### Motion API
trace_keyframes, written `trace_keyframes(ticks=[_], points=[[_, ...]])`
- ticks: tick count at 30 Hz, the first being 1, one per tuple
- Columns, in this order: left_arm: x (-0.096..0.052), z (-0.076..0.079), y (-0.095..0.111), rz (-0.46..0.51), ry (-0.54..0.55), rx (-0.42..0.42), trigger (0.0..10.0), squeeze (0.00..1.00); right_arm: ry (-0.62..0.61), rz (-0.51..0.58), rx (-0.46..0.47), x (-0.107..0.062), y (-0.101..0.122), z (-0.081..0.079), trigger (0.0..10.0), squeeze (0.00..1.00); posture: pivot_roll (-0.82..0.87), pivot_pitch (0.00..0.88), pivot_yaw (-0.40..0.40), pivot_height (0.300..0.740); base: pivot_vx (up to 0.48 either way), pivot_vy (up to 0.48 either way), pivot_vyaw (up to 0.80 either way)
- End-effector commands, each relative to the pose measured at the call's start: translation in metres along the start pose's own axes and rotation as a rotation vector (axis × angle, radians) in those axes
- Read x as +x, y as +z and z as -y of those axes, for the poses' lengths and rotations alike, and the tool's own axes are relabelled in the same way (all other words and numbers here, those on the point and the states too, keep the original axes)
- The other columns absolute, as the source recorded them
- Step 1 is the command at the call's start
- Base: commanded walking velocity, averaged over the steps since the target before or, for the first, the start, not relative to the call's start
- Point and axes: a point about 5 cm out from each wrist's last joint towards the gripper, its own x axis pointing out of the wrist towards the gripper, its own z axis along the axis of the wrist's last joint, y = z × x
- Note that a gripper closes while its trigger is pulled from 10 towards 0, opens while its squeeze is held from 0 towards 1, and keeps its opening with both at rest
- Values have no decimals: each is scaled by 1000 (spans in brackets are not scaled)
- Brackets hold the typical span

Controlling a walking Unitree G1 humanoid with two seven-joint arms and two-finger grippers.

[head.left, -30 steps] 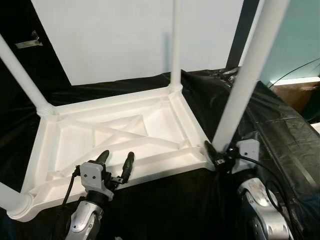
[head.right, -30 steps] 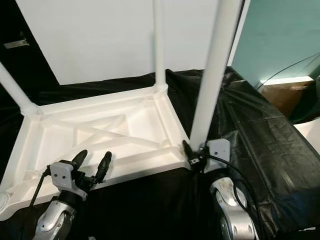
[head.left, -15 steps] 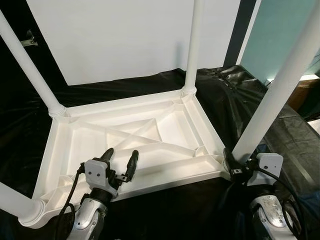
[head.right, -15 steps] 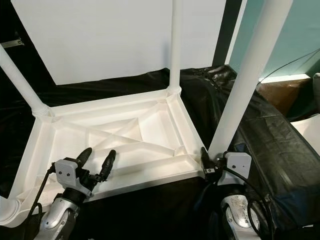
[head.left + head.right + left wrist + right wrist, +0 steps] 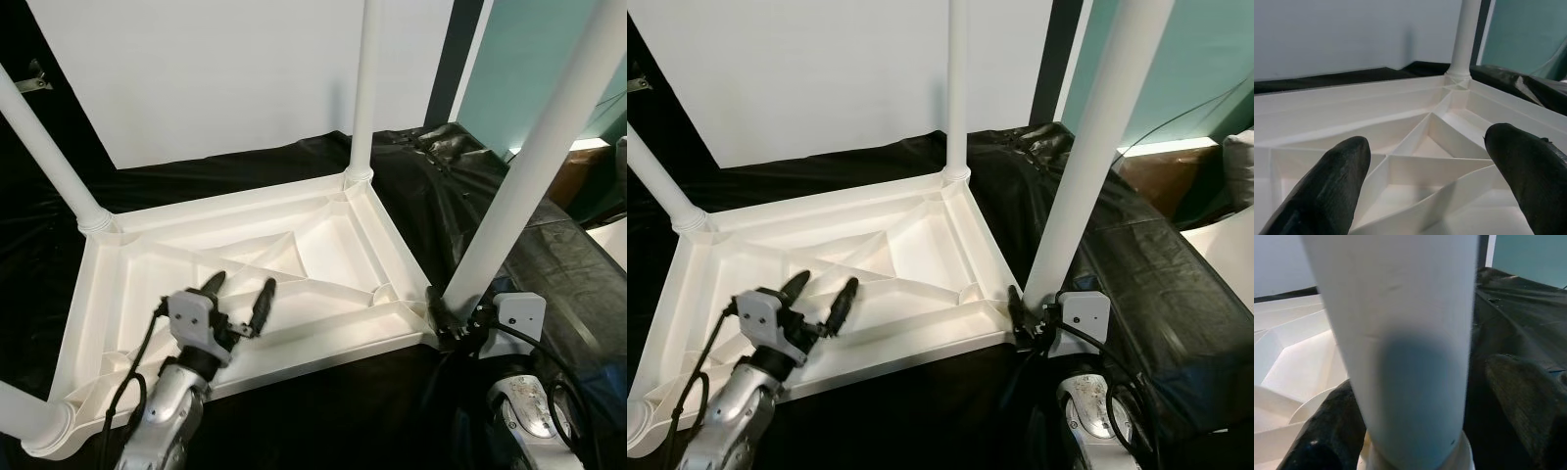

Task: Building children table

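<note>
At lower left of the head views, the left tool (image 5: pixel 238 295) is held spread open above the ribbed underside of the upturned white table (image 5: pixel 323 235), gripping nothing. At lower right, the right tool (image 5: pixel 1034 315) is set around the base of the nearest leg (image 5: pixel 519 191); the right wrist view shows its fingers (image 5: pixel 1327 431) flanking that leg. The table lies on black sheeting (image 5: pixel 549 245), with a white wall (image 5: pixel 216 69) behind.
</note>
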Motion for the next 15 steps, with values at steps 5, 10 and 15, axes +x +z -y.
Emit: trace_keyframes(ticks=[5, 10, 15], points=[[-9, 34, 4, -65, -552, -48, 10000, 533, 50, -24, 10, 1, -2, -5, 10000, 0, -71, 26, 6, 740, 0, 0, 0], [-11, 46, 7, -153, -877, -34, 10000, 0, 88, -35, 4, 5, -4, -6, 10000, 0, -85, 21, 4, 740, 0, 0, 0], [-11, 44, 0, -247, -1016, 102, 10000, 0, 92, -40, -6, 9, -4, -4, 10000, 0, -95, 22, 9, 740, 0, 0, 0]])
